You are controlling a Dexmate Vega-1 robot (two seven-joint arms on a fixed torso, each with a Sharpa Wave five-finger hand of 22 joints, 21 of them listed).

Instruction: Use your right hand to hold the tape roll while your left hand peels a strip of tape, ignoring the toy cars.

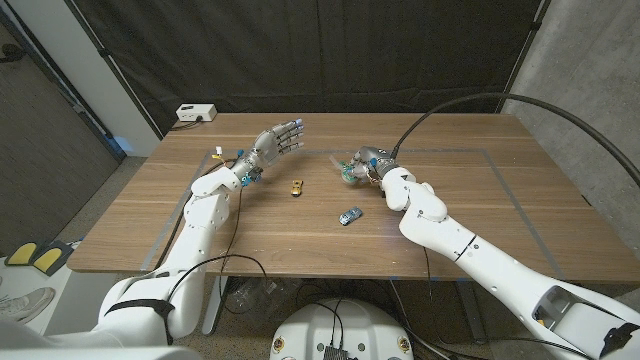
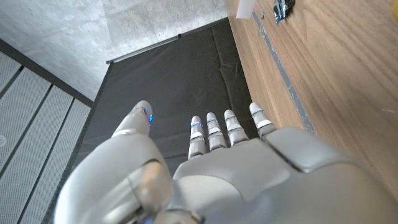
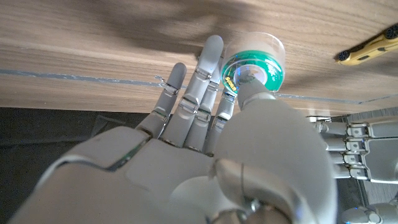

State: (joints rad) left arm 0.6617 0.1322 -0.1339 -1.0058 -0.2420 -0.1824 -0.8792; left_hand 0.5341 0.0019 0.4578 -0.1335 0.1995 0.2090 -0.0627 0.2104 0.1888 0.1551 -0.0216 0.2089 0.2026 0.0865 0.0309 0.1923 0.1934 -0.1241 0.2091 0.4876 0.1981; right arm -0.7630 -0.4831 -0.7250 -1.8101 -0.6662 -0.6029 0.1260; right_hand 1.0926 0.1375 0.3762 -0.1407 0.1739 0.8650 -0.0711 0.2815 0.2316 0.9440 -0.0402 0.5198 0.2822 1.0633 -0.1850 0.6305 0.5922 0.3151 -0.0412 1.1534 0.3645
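Tape roll (image 3: 254, 61) held off the table
Clear tape on a green core, right of table centre, pinched by the right hand (image 1: 372, 166)

No legible text, label, brand, number or sign anywhere except on the tape roll. Tape roll (image 3: 254, 63): green core band carries yellow "Scotch" print, partly readable. Toy cars, yellow (image 1: 297, 186) and blue (image 1: 350, 215), too small for any markings to be made out; white box (image 1: 194, 113) at far corner of desk (image 1: 520, 220) shows no lettering.
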